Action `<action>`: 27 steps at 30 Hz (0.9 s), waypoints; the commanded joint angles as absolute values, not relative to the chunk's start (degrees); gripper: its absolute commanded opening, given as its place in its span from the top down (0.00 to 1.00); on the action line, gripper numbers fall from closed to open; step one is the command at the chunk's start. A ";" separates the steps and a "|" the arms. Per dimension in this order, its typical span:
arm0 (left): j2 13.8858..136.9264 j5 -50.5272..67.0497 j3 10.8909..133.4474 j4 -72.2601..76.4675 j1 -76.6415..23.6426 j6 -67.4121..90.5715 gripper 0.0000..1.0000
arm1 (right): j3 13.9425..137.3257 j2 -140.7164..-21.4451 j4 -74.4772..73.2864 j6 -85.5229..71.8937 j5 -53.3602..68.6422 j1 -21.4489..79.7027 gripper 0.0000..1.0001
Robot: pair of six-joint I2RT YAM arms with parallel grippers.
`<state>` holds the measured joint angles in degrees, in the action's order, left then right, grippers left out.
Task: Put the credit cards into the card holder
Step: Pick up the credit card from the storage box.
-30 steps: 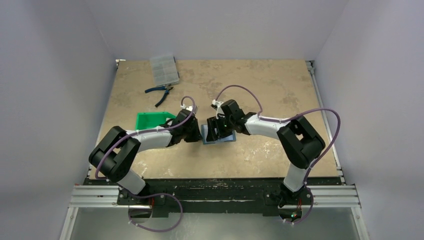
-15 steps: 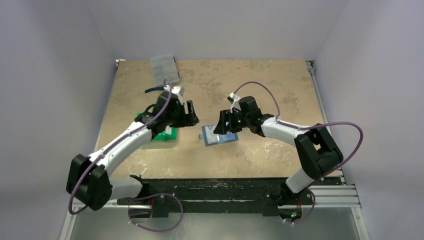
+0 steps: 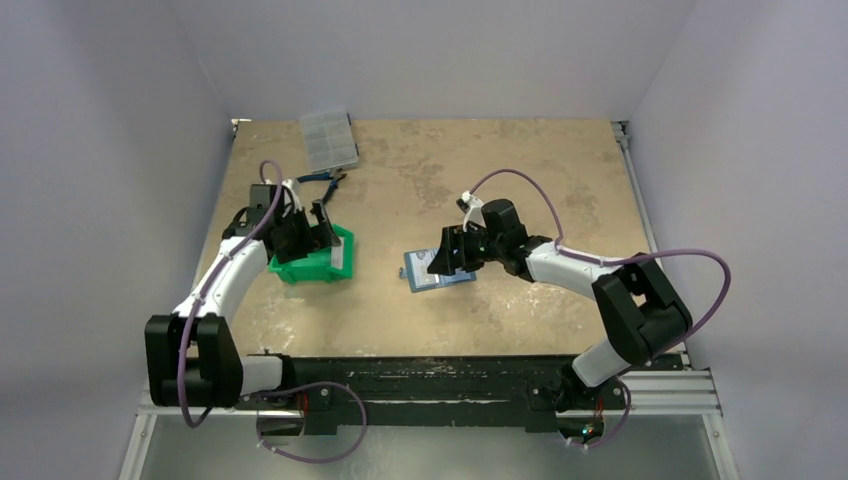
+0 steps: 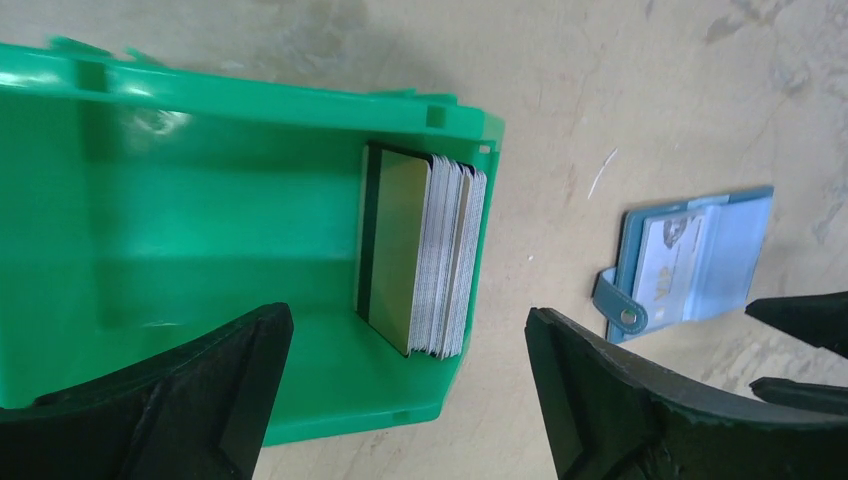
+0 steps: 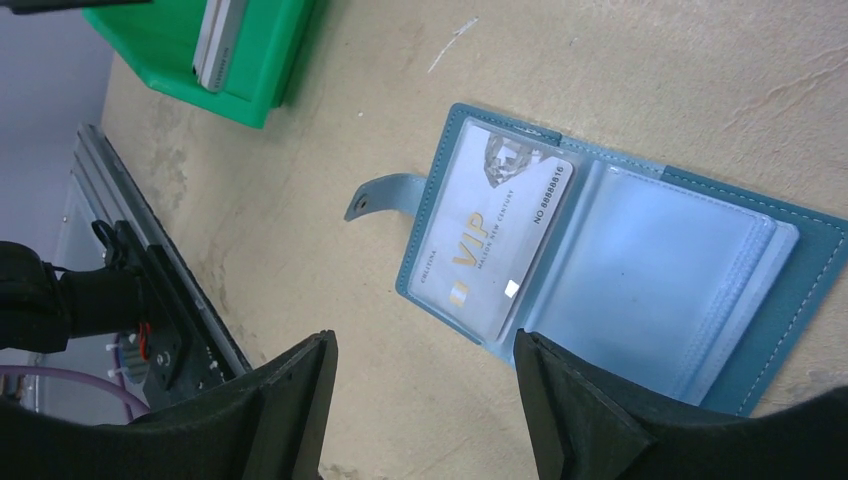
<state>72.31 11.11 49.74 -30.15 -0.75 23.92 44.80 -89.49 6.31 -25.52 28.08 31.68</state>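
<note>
the credit cards [image 4: 430, 250] are seen as a stack between the left fingers [image 4: 610, 400], which are spread wide with nothing held in them. the stack is stood on edge inside the green tray [image 4: 200, 230], against the wall on the side of the card holder [image 4: 700, 260]. a dark stripe is shown on the outermost card. the tray is set on the tabletop [image 4: 620, 70], at the left side in the top view, and the left arm [image 3: 225, 275] is stretched over it.

the right fingers [image 5: 590, 410] are spread apart as well, nothing is pinched between them, and they are held just above the card holder. the holder is laid open and flat on the tabletop near the middle, well apart from the tray. one vip card [image 5: 495, 250] is already placed in the clear pocket on the clasp side. the clasp tab [image 5: 385, 195] is laid out flat and is pointed toward the tray.

a clear compartment box [image 3: 328, 138] is seen at the far edge of the tabletop. pliers [image 3: 325, 178] with blue handles are found between this box and the tray, partly hidden by the left arm.
</note>
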 commanded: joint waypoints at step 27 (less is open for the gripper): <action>79.29 29.53 46.02 -16.96 -0.57 24.46 0.25 | 44.30 -87.54 9.15 -25.75 29.70 31.33 0.30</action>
